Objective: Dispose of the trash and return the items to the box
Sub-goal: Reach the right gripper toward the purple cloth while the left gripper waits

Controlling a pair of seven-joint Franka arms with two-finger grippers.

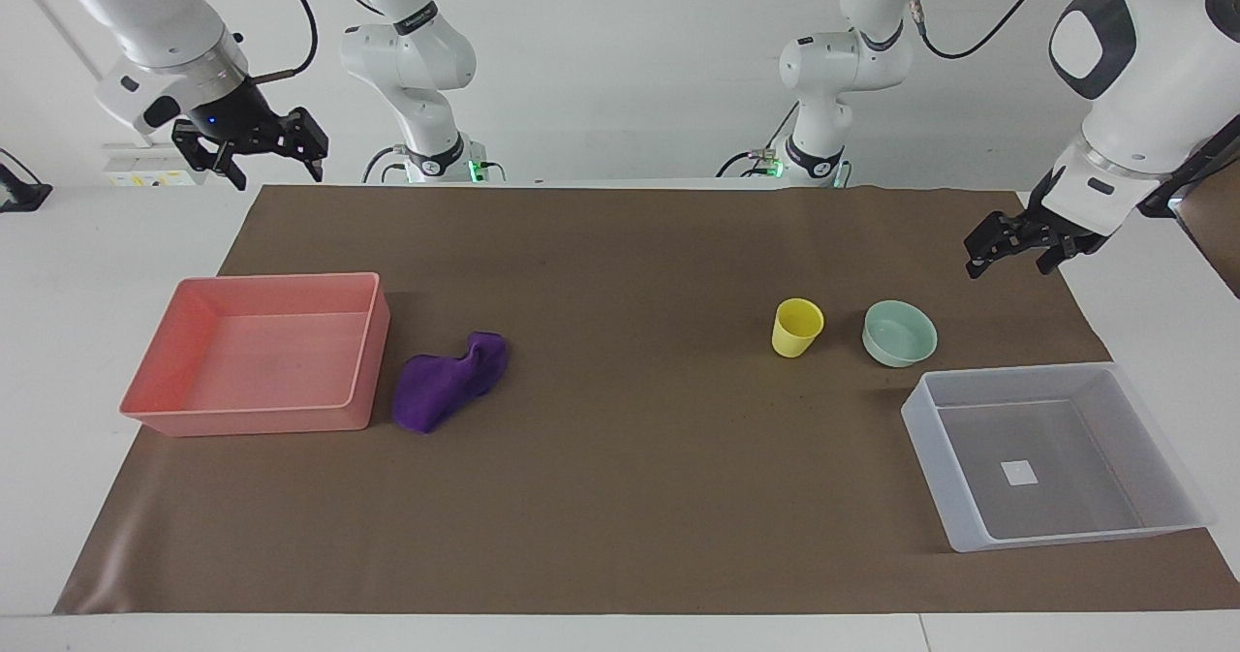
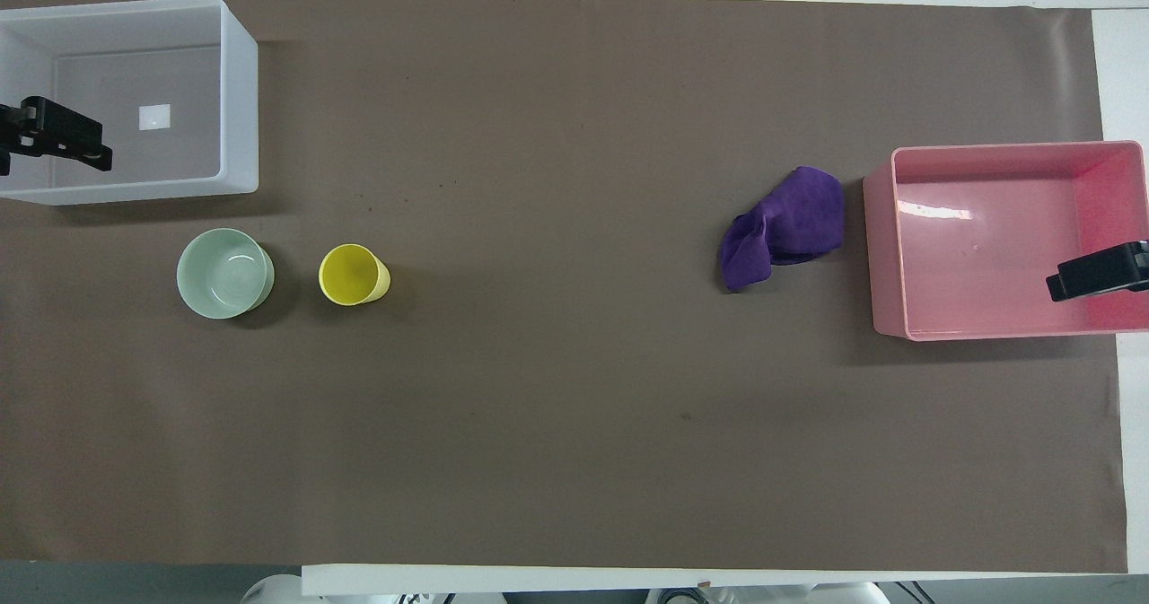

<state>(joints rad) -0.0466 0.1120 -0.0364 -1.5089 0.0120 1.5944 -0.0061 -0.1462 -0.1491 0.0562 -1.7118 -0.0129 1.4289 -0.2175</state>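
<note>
The trash, a crumpled deep-purple cloth [image 1: 450, 381] [image 2: 785, 225], lies on the brown mat beside the pink tray. A yellow cup [image 1: 797, 327] [image 2: 353, 275] stands upright next to a mint-green bowl [image 1: 899, 333] [image 2: 224, 273]. Both sit a little nearer to the robots than the translucent box [image 1: 935, 468] [image 2: 238, 92], which holds nothing but its white label. My left gripper [image 1: 1007, 260] [image 2: 58, 142] hangs open in the air at the left arm's end, touching nothing. My right gripper [image 1: 276, 168] [image 2: 1100, 272] is raised and open at the right arm's end, holding nothing.
The pink tray [image 1: 363, 361] [image 2: 884, 254] stands with nothing in it at the right arm's end of the mat. The brown mat [image 1: 620, 264] covers most of the white table.
</note>
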